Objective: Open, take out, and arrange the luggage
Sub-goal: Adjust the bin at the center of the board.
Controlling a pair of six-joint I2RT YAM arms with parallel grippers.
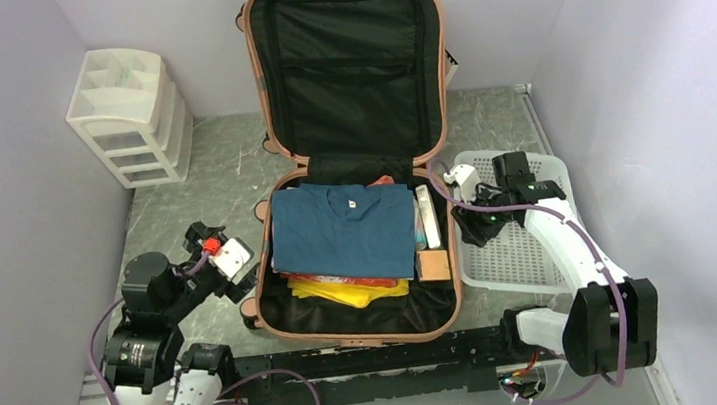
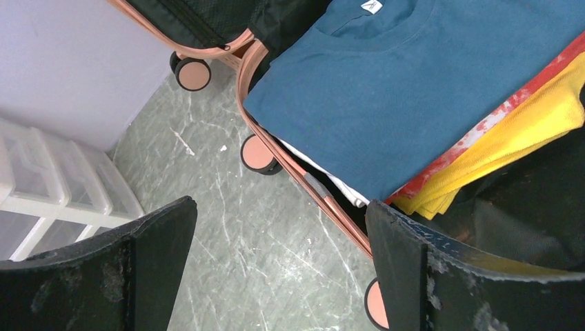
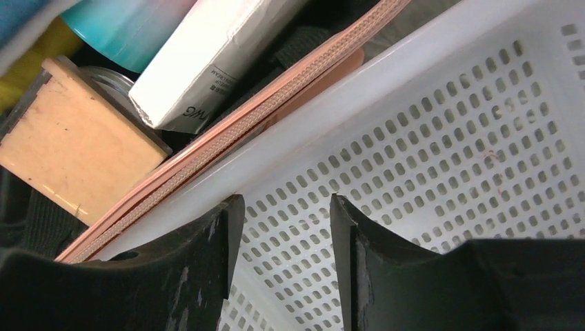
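Note:
The salmon-pink luggage [image 1: 263,303] lies open in the middle of the table, with its black-lined lid [image 1: 344,53] standing up against the back wall. Inside are a folded blue T-shirt [image 1: 342,229] over red and yellow clothes [image 1: 344,292], a white box [image 1: 427,217] and a wooden block [image 1: 432,265]. My left gripper [image 1: 246,287] is open and empty, just outside the case's left rim [image 2: 331,207]; its jaws [image 2: 279,207] are wide apart over the floor. My right gripper [image 1: 471,229] is open and empty over the white basket [image 3: 448,124], beside the case's right rim [image 3: 241,131].
A white perforated basket [image 1: 521,256] sits right of the case. A white drawer unit [image 1: 129,116] stands at the back left, also seen in the left wrist view [image 2: 55,186]. Case wheels [image 2: 256,153] stick out on the left. Walls close in on three sides.

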